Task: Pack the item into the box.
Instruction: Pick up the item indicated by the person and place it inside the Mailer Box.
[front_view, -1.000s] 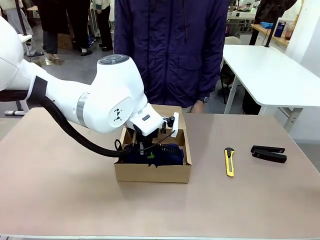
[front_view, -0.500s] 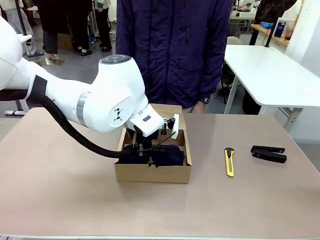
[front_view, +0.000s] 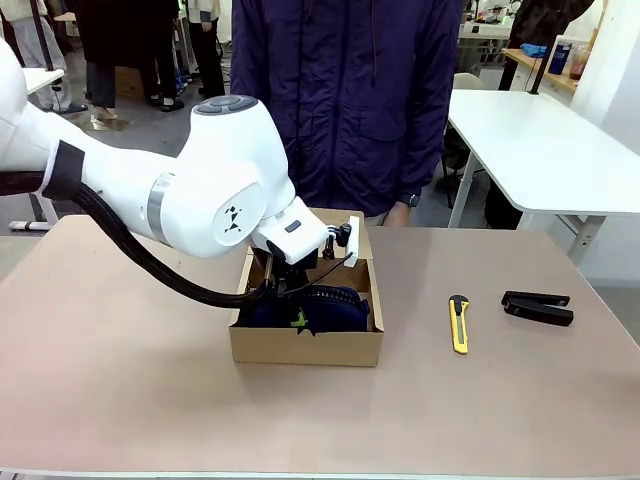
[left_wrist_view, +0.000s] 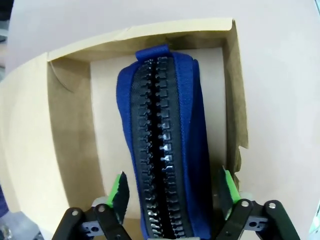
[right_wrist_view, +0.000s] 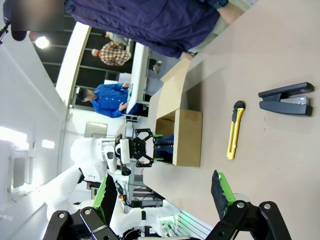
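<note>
table (front_view: 120, 400) | box (front_view: 305, 345) | yellow knife (front_view: 459, 325) | black stapler (front_view: 538, 307), probably

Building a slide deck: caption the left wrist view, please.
Open left fingers straddle the navy pouch lying zipper-up in the cardboard box.

The white left arm (front_view: 200, 195) reaches from the left over the open box (front_view: 305, 347) at the middle of the tabletop (front_view: 120, 390). The left gripper (front_view: 297, 312) is down inside the box, at the navy pouch (front_view: 340, 305). To the right lie a yellow utility knife (front_view: 459, 323) and a black stapler (front_view: 538, 307), apart from each other. A person (front_view: 345, 100) in a dark jacket stands at the far edge.
</note>
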